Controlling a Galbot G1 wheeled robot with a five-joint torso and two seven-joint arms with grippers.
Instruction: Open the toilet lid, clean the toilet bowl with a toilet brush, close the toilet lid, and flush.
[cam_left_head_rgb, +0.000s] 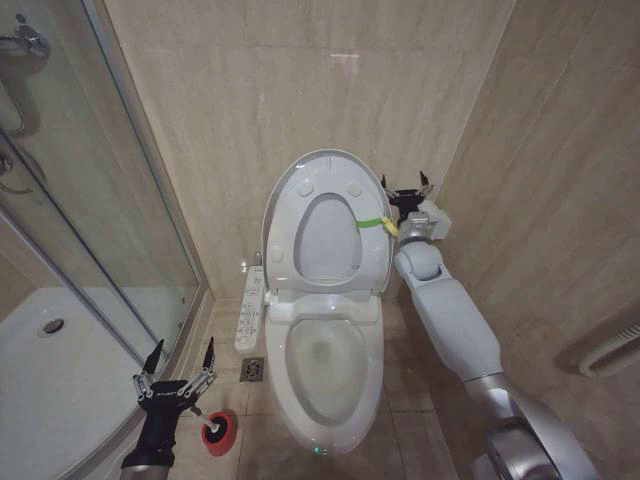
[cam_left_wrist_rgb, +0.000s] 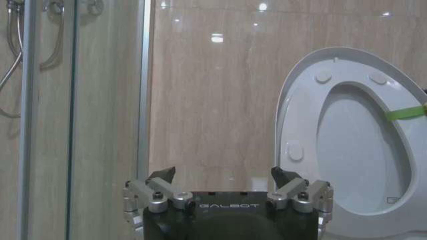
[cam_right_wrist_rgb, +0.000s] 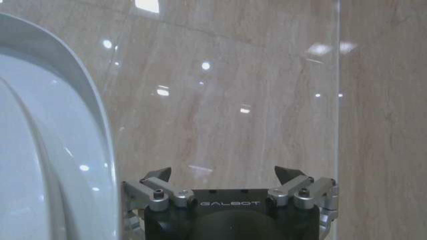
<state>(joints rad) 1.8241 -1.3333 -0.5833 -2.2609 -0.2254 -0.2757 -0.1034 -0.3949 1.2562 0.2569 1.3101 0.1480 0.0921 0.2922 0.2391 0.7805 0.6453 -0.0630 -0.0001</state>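
Currently the large white glossy plastic oval toilet lid stands raised, upright against the beige tiled wall, underside facing the room. 4 small round bumper pads show on that underside, and the ring-shaped white seat is folded up against it. A yellow-green strap loop crosses the lid's right edge. In the left wrist view the lid shows 2 pads near its top and the green strap at its side.

Below it the white ceramic elongated oval toilet bowl is uncovered, its basin pale and glossy. A white control panel with buttons sticks out on the bowl's left side, with a square metal floor drain just below it.

The toilet brush sits in a small round red holder cup on the floor left of the bowl; brush handle too hidden to tell.

Left gripper hovers just above and beside the red cup, fingers spread, touching nothing; same spread in its wrist view. Right gripper is up at the lid's right edge, near the strap, fingers spread apart and empty.

A glass shower enclosure with white shower tray fills the left.
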